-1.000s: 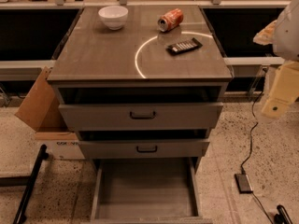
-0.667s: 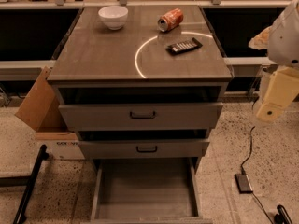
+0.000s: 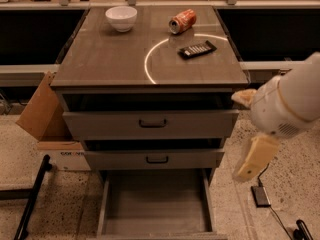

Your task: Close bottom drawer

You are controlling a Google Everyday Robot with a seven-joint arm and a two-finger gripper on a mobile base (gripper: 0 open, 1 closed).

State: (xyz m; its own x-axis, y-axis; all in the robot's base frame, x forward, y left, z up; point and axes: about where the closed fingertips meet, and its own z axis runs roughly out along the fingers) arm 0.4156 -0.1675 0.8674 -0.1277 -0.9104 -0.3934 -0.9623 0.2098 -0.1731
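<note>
The bottom drawer (image 3: 155,204) is pulled far out of the grey cabinet and shows a plain, empty grey inside. Its front panel runs off the bottom edge of the view. My gripper (image 3: 254,158) hangs from the white arm at the right. It is beside the cabinet's right edge, at the height of the middle drawer, and touches nothing. It is above and to the right of the open bottom drawer.
The top drawer (image 3: 150,124) and middle drawer (image 3: 155,159) stand slightly out. On the cabinet top are a white bowl (image 3: 121,18), a lying orange can (image 3: 182,21) and a black snack bar. A cardboard box (image 3: 42,114) is at the left. A cable with an adapter (image 3: 261,195) lies on the floor at the right.
My arm and gripper have moved left and down, from the far right edge to close beside the cabinet's right side. The drawers have not moved.
</note>
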